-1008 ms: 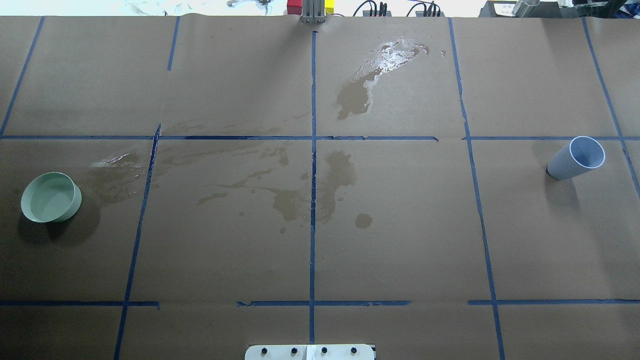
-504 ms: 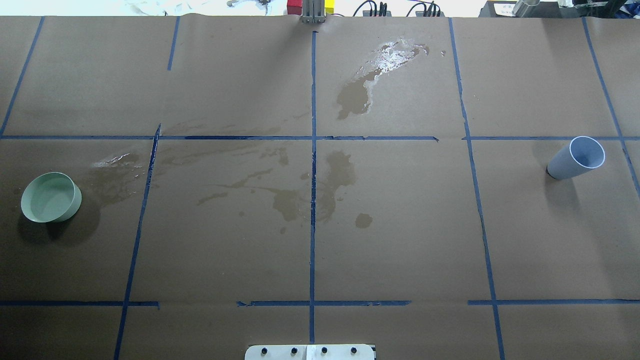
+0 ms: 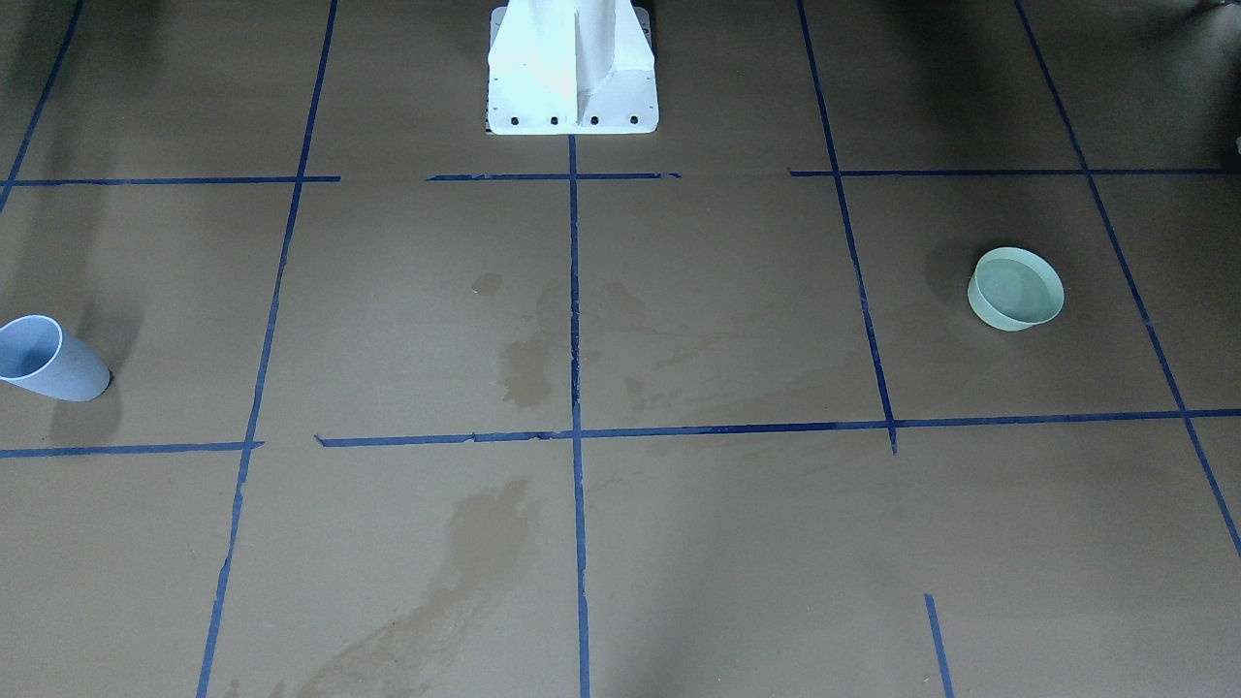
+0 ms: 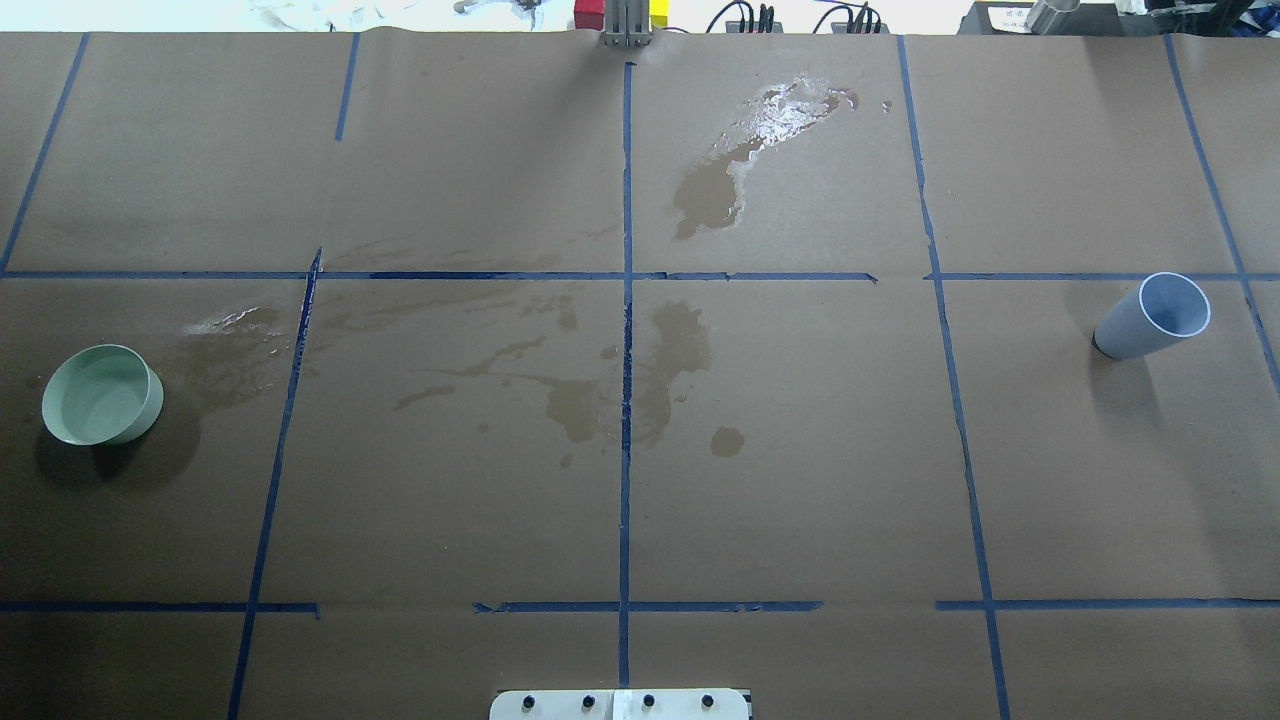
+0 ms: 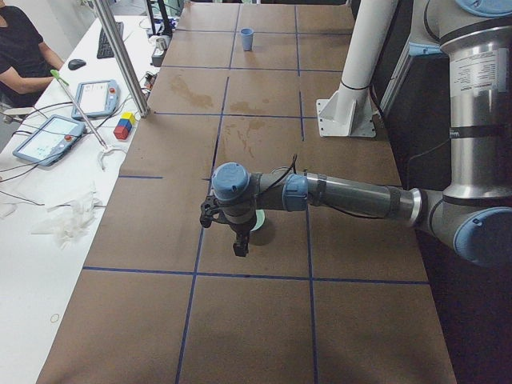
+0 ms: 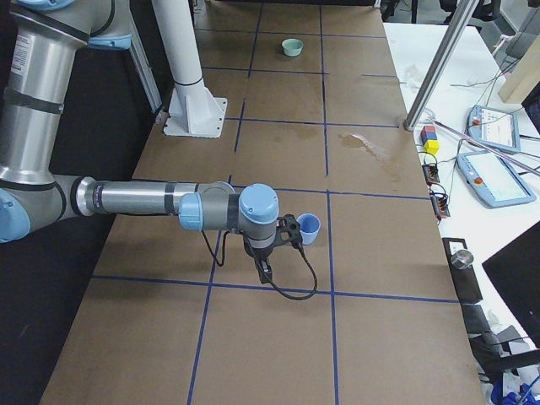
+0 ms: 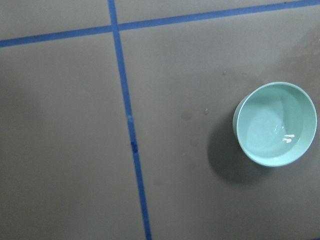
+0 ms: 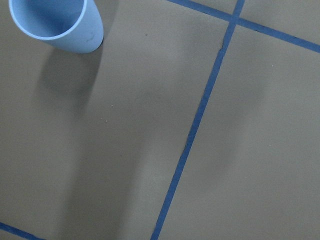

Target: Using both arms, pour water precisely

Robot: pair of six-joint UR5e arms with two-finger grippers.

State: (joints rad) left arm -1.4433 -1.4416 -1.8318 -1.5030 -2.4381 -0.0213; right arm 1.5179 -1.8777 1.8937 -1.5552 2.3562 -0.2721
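Note:
A pale green bowl [image 4: 100, 395] [image 3: 1015, 289] stands at the table's left, and its bottom shows a glossy shimmer in the left wrist view [image 7: 276, 124]. A light blue cup [image 4: 1150, 315] [image 3: 44, 359] stands upright at the far right, seen top-left in the right wrist view [image 8: 55, 22]. I cannot make out water in the cup. The left gripper [image 5: 238, 246] hangs above the table next to the bowl [image 5: 259, 222]. The right gripper [image 6: 265, 272] hangs beside the cup [image 6: 310, 228]. Both show only in side views, so open or shut I cannot tell.
Brown paper with a blue tape grid covers the table. Dark stains [image 4: 600, 400] mark its middle, and a glossy wet patch [image 4: 780, 110] lies at the far side. The white pedestal [image 3: 572, 68] stands at the robot's edge. A person [image 5: 24, 48] sits by tablets beyond a metal post [image 5: 120, 56].

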